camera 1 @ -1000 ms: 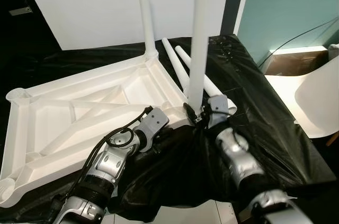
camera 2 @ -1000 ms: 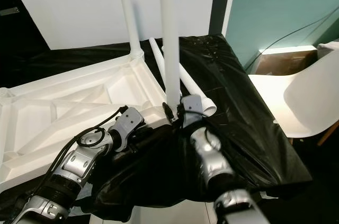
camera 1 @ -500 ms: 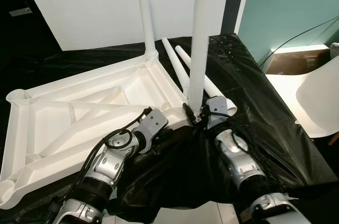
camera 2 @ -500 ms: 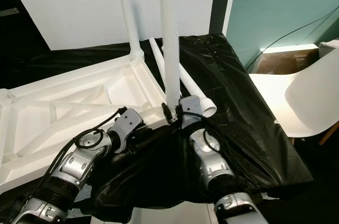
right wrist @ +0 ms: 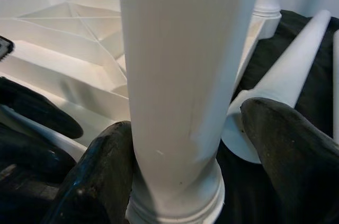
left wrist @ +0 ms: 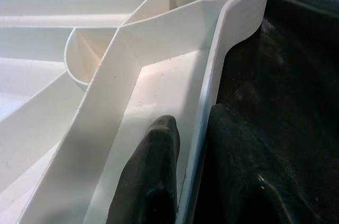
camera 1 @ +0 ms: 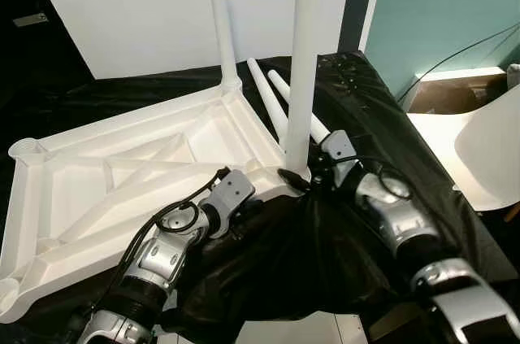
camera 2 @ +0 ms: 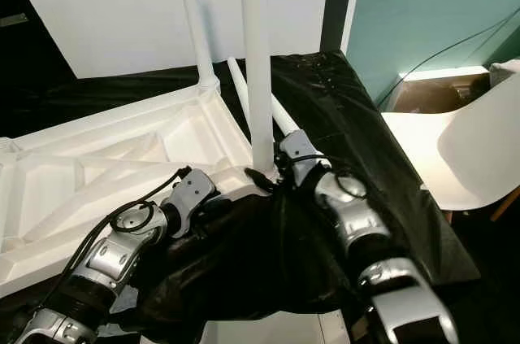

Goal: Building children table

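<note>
Eye views: upside-down tabletop (camera 1: 122,173) lies on the black sheet (camera 1: 382,132), two legs upright in its corner sockets; near leg (camera 1: 301,59) is the one in hand. Left wrist view: left gripper (left wrist: 188,176) pinches the tabletop rim, bracing it. Right wrist view: right gripper (right wrist: 190,166) straddles the leg base, one finger apart from it, so grip reads loose. Best turn the leg plumb, brace held.

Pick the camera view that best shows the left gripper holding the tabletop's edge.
Left wrist view: the left gripper clamps the tabletop rim between its fingers. The eye views show only its wrist there.
</note>
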Tool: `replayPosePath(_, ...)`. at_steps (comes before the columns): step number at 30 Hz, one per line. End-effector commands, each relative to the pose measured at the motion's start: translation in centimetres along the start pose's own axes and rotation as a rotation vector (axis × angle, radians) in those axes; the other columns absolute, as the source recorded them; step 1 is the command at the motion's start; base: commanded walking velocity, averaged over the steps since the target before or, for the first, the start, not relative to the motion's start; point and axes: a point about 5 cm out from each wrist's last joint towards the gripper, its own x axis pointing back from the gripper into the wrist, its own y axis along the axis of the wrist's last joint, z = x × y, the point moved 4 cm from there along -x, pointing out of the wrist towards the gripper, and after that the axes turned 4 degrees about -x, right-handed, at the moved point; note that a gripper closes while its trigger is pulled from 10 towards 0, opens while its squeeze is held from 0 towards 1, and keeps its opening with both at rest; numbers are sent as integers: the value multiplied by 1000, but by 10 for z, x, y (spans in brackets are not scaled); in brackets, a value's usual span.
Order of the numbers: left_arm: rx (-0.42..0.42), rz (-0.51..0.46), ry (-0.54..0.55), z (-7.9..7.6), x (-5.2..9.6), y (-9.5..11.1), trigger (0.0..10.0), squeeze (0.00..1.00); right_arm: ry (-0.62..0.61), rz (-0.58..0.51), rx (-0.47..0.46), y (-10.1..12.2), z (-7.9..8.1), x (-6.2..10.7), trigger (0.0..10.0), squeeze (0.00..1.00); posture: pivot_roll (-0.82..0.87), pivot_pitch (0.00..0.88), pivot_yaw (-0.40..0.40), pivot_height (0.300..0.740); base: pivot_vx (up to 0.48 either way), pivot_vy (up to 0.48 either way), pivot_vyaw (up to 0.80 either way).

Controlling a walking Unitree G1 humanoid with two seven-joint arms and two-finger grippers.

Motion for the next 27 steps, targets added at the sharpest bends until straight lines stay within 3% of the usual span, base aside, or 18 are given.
replayPosePath(1, 90, 150, -233, -41, 4, -47, 10000, 0, 22, 12, -1, -2, 2, -1, 10000, 0, -10, 0, 21, 740, 0, 0, 0)
replayPosePath(3, 97, 139, -284, -46, 13, -49, 10000, 0, 80, 37, 1, -1, 1, -1, 10000, 0, -2, 0, 17, 740, 0, 0, 0)
replayPosePath(16, 94, 113, -386, -60, 25, -48, 10000, 0, 134, 20, 33, 8, -3, -2, 10000, 0, -10, 0, 25, 740, 0, 0, 0)
replayPosePath(27, 72, 32, -534, -81, 34, -36, 10000, 0, 193, -54, 67, 25, 8, -5, 10000, 0, -23, 0, 33, 740, 0, 0, 0)
